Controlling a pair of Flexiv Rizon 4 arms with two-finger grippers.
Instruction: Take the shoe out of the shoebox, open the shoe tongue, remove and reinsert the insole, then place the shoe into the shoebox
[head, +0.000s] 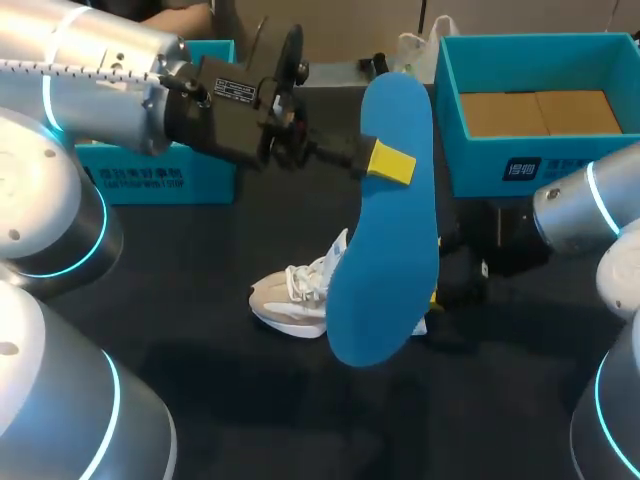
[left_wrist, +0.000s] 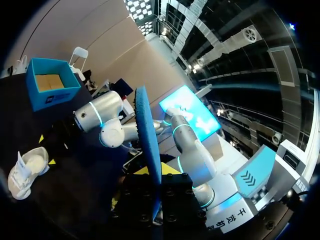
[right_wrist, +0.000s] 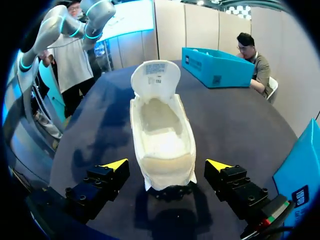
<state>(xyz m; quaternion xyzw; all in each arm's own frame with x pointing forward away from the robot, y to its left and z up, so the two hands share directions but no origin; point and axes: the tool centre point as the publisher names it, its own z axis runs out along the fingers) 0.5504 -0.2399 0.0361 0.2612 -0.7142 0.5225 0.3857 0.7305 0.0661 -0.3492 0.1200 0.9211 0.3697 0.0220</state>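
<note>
Left jaws clamp the insole (head: 385, 250) above the shoe (head: 290, 292), apparently ready for reinsertion; right jaws wide, flanking shoe's heel.

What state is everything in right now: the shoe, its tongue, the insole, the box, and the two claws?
Shoe: upright on the table, no insole inside.
Tongue: folded open.
Insole: out of the shoe, held in the air.
Shoebox: open, no shoe in it.
Left gripper: shut on the insole.
Right gripper: open, fingers either side of the shoe, not touching.
</note>
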